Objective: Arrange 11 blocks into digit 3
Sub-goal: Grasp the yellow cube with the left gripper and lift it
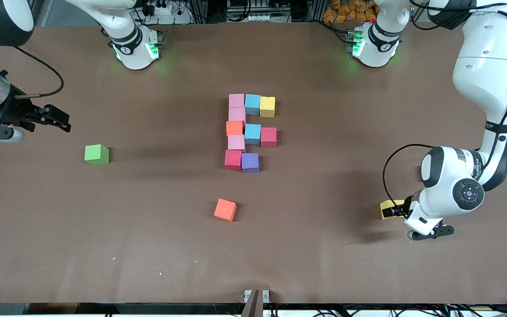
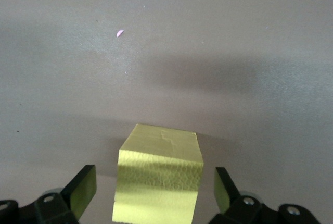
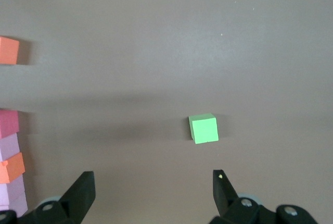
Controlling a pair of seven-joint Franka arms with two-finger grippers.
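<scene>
Front view first: I've got ten blocks (image 1: 244, 132) clustered mid-table (image 1: 324, 246): pink, light blue and yellow in the row nearest the bases, then pink, orange, pink and crimson down one column, with light blue, crimson and purple beside it. A loose orange block (image 1: 225, 209) sits nearer the camera, apart from the cluster. The green cube (image 1: 97, 154) lies toward the right arm's end. My left gripper (image 1: 395, 211) is down at a yellow block (image 1: 386, 209) toward the left arm's end of the table; my right gripper (image 1: 60, 119) hangs over bare table near the green cube.

Left wrist view: fingers (image 2: 80, 190) spread wide, either side of the yellow block (image 2: 158, 179), gaps on both sides, not clamped.

Right wrist view: fingers (image 3: 80, 193) parted, holding nothing; green cube (image 3: 203, 128) on the table below, cluster at the edge.
</scene>
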